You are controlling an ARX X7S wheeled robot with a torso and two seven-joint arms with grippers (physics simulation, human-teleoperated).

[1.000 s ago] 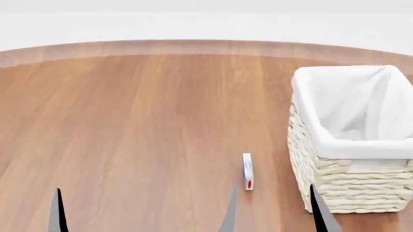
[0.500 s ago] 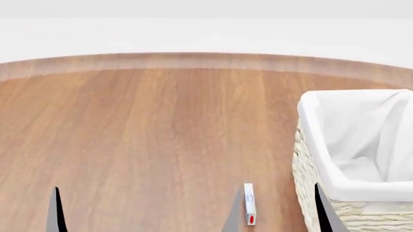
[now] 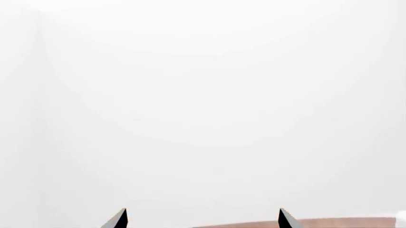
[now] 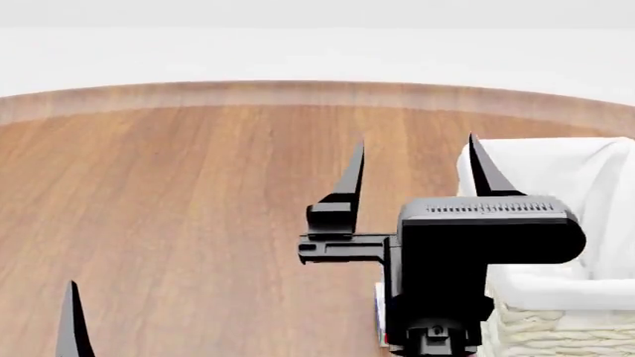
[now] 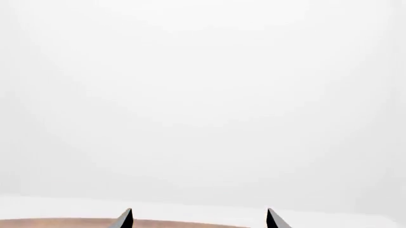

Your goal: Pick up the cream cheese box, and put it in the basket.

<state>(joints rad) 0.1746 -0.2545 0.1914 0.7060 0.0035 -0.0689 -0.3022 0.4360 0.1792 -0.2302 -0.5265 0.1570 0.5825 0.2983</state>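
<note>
The cream cheese box (image 4: 379, 312) stands on edge on the table next to the basket; only a thin white sliver with a red mark shows beside my right wrist. The basket (image 4: 540, 327), wicker with white cloth lining, stands at the right edge of the head view. My right gripper (image 4: 417, 160) is raised above the table, open and empty, with its fingers pointing away; its black wrist covers most of the box. It also shows in the right wrist view (image 5: 198, 219). My left gripper (image 3: 203, 219) is open and empty; one finger (image 4: 71, 321) shows low at the left.
The round wooden table (image 4: 198, 186) spreads to the left and back, with its far edge (image 4: 297, 93) before a white floor. Both wrist views show mostly white background and a thin strip of table.
The head view dropped the box and basket lower in the picture. My right arm has since risen into the head view and now covers most of the box. The left finger barely moved.
</note>
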